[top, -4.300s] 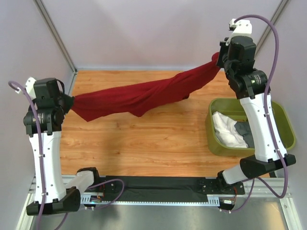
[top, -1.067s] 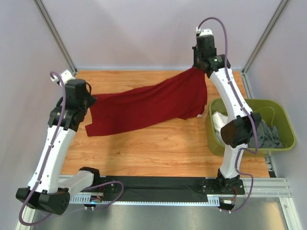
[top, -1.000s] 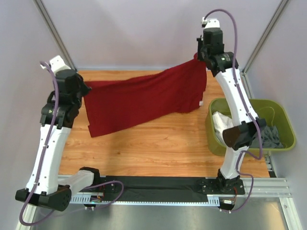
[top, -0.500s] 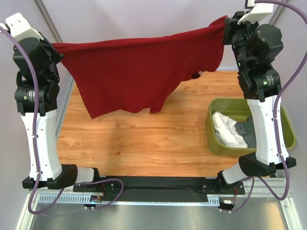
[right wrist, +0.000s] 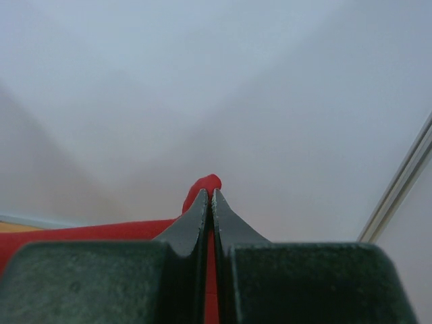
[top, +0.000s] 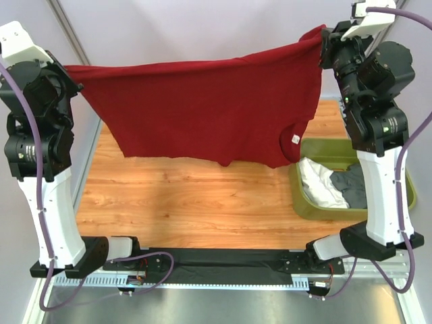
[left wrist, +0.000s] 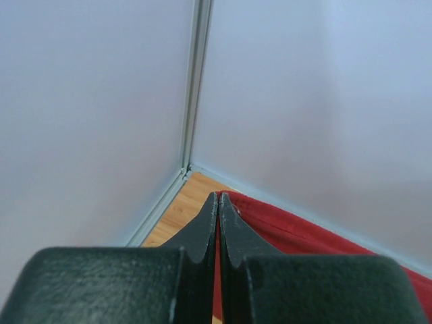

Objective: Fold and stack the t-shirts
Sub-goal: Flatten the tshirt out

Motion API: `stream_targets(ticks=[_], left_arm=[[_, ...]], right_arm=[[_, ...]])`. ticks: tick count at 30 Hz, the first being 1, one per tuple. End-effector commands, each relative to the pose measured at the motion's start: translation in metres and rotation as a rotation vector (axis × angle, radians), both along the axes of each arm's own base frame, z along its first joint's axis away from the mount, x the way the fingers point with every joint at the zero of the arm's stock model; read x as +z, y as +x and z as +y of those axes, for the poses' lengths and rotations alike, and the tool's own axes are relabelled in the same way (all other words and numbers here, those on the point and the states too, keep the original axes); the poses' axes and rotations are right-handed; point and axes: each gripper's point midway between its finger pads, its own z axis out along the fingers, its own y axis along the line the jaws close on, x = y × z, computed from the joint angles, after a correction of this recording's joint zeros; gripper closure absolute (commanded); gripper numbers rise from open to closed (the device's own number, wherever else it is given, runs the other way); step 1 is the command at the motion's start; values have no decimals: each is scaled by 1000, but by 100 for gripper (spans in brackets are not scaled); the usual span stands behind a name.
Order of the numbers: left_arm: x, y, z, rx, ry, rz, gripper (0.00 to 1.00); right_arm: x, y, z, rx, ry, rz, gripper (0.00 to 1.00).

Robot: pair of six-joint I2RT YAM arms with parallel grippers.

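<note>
The left gripper [left wrist: 217, 202] and right gripper [right wrist: 210, 197] pinch the plain dark red cloth t-shirt [top: 202, 108], spread across the upper frame. Lower both level, holding tension.

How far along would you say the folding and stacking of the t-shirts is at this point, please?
Done: no shirt is folded or stacked yet. In hand: the dark red t-shirt hangs spread in the air, with the left pincer and the right pincer each shut on its upper edge. Left: folding it, then the white t-shirt and the dark grey t-shirt, both crumpled in the green tub.
</note>
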Motion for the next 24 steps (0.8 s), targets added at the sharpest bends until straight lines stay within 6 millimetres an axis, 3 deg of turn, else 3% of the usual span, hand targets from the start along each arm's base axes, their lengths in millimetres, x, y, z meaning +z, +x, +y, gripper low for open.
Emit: stream_targets(ticks=[1,7,12,13,15,19,22,24], left_arm=[[12,-35,8,34,36,-13,100],[23,-81,9,35,39,-52,100],[18,-112,10,42,42,-49,100],[16,-124,11,46,42,-53,100],[15,-138,13,58,44,-64,100],[22,-186,23,120,57,-125,100],[23,-218,33,182,56,-159,100],[21,-233,43,246,54,-163,100]], right_arm=[[25,-38,-11,2,10,-73,100],[39,-82,-17,34,-17,-112,100],[47,-121,-23,75,-11,-138,100],[51,-136,-25,92,-8,-162,100],[49,-148,-26,105,-4,-170,100],[61,-200,-39,141,11,-239,100],[62,-224,-48,136,24,-258,100],[61,-230,-53,123,26,-256,100]])
